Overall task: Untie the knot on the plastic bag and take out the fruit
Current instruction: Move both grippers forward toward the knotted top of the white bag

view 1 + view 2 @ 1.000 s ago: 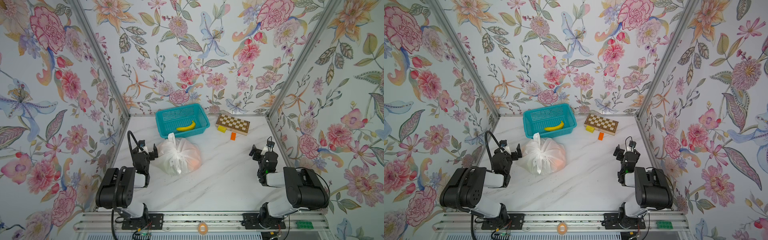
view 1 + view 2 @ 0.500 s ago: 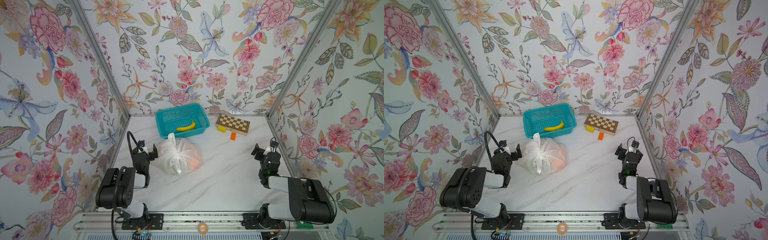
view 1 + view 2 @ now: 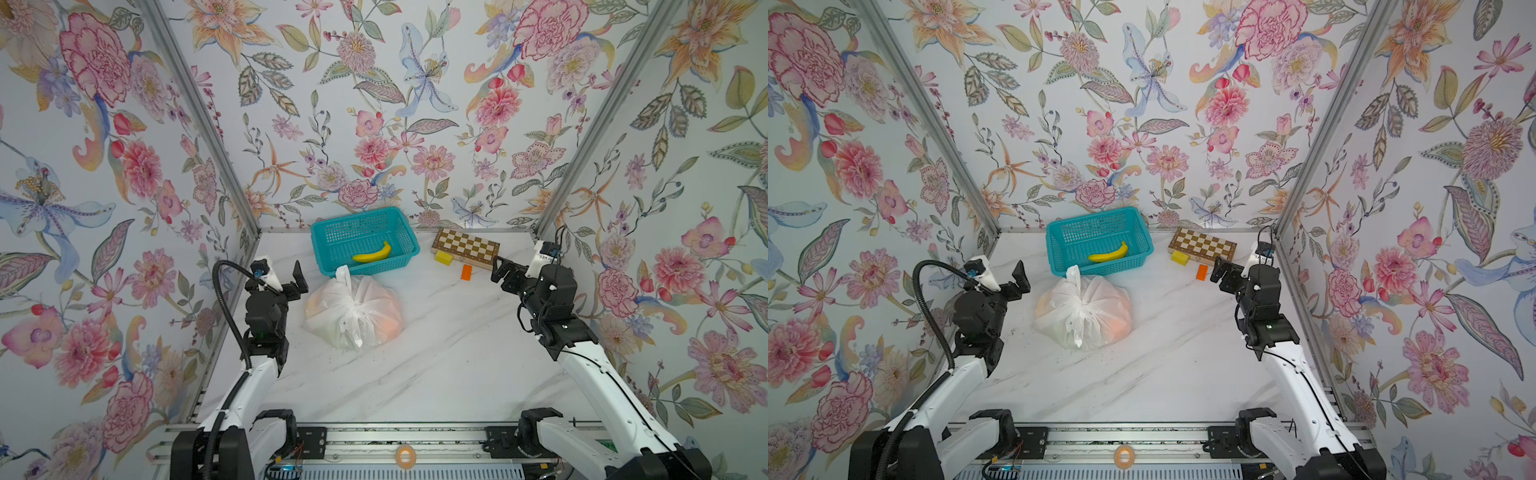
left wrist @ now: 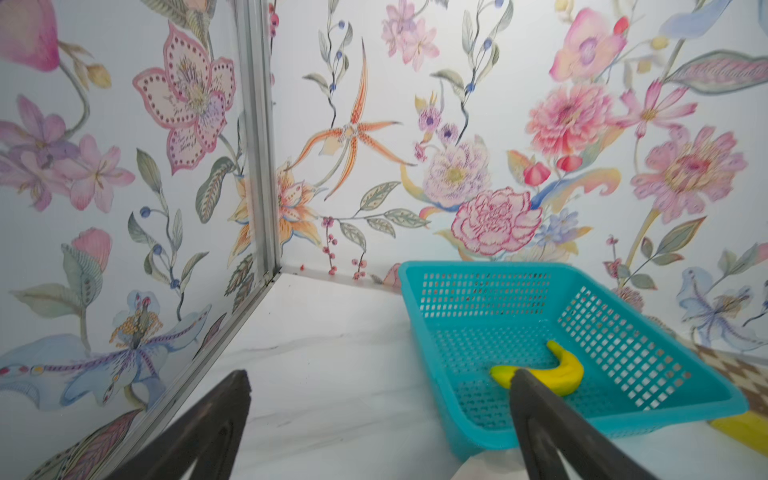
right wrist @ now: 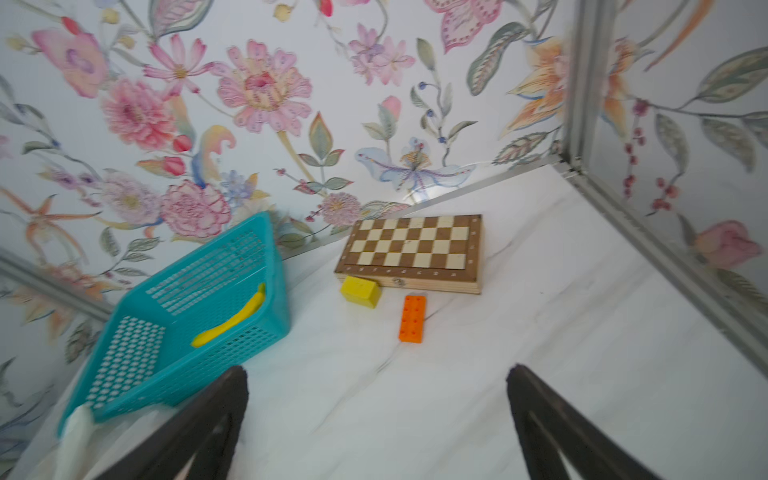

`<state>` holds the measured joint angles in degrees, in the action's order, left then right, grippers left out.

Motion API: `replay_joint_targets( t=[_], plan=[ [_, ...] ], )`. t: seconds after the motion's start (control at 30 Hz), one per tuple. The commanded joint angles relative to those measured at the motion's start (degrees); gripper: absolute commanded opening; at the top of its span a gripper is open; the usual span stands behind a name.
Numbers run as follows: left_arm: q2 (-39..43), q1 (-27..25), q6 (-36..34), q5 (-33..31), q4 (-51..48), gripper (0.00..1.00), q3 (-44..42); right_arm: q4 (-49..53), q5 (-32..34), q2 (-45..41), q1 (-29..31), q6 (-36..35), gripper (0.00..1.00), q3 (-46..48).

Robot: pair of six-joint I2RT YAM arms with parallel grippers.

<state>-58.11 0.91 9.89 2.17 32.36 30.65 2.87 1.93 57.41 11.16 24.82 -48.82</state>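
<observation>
Right arm reached forward since a second ago; left arm stayed. Left gripper [image 3: 293, 280] hovers just beside plastic bag [image 3: 353, 311], fingers spread wide, nothing between. Bag sits on marble table [image 3: 415, 365], just in front of teal basket [image 3: 357, 214]. Knot [image 3: 348, 309] on top is tied; fruit [image 3: 390, 328] is inside, orange shapes showing through plastic. Banana [image 3: 372, 253] lies in basket. Chessboard [image 3: 465, 248], yellow block [image 3: 443, 258], orange block [image 3: 466, 272] further right. Right gripper [image 3: 500, 272] near orange block, fingers spread, empty.

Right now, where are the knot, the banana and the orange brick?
the knot [image 3: 348, 311]: in a top view, on the bunched twist between the loop ends.
banana [image 3: 1108, 255]: in a top view, on the middle of its curve.
orange brick [image 5: 412, 318]: in the right wrist view, on its studded top face.
</observation>
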Motion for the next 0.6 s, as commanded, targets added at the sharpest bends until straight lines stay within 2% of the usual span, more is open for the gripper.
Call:
replay_joint_targets(
  t=[0.0, 0.07, 0.17, 0.33, 0.47, 0.57],
  plan=[
    [0.9, -0.4, 10.7, 7.2, -17.6, 0.99, 6.1, 12.6, -6.4, 2.6, 4.3, 5.9, 0.96, -4.9],
    [0.6, -2.3, 14.6, 5.5, -25.4, 0.99, 11.0, 13.0, -9.2, 5.0, 7.4, 7.8, 0.95, -7.7],
    [-1.7, -6.0, 16.0, 1.0, -41.4, 0.99, 20.1, 13.7, -10.8, 9.8, 13.1, 10.1, 0.92, -12.3],
    [-6.0, -8.8, 16.0, 4.8, -56.9, 0.99, 29.3, 15.2, -11.9, 20.0, 22.8, 10.1, 0.87, -20.9],
    [-10.2, -9.8, 17.1, 7.0, -67.1, 0.99, 35.4, 17.4, -13.6, 28.2, 27.1, 8.7, 0.83, -27.5],
    [-13.6, -11.2, 17.9, 7.7, -73.3, 0.94, 38.6, 18.7, -17.1, 34.3, 28.6, 8.1, 0.79, -31.7]
  ],
)
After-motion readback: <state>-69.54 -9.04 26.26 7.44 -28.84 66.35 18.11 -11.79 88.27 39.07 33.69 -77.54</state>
